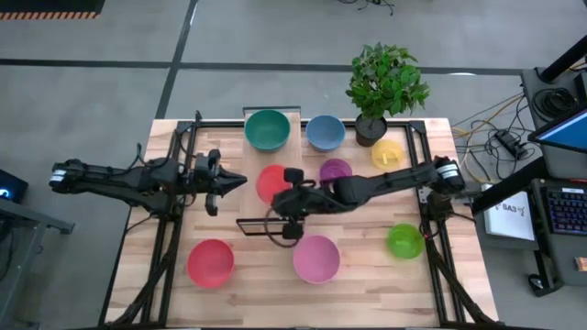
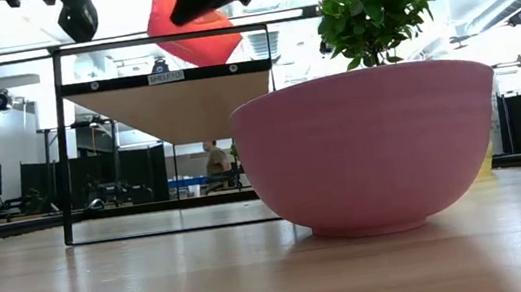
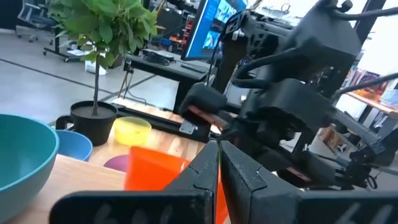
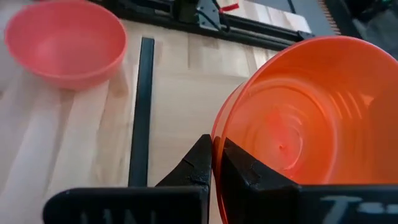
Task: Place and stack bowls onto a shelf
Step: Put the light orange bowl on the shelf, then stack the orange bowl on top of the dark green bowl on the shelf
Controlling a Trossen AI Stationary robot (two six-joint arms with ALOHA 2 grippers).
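Observation:
My right gripper [image 1: 292,191] is shut on the small orange bowl [image 1: 271,181], which is over the middle of the shelf [image 1: 286,117], a pale plank in a dark frame. In the low view the orange bowl [image 2: 193,32] is tilted just above the plank [image 2: 168,98]. The teal bowl [image 1: 267,128] stands on the shelf's far end. My left gripper [image 1: 238,181] is shut, close to the orange bowl's left side, touching nothing. On the table stand the blue [image 1: 325,132], yellow [image 1: 386,153], purple [image 1: 336,170], green [image 1: 404,240], pink [image 1: 316,258] and red [image 1: 210,262] bowls. My right gripper holds the orange bowl by its rim [image 4: 215,142], one finger [image 4: 245,173] inside the bowl and one [image 4: 198,163] outside. The bowl is tilted, with its opening turned toward the gripper. Whether its bottom touches the plank I cannot tell.
A potted plant [image 1: 385,82] stands at the table's far edge, right of the blue bowl. The shelf's dark frame [image 1: 266,225] crosses the table just beyond the pink bowl. Bare tabletop lies between the red and pink bowls.

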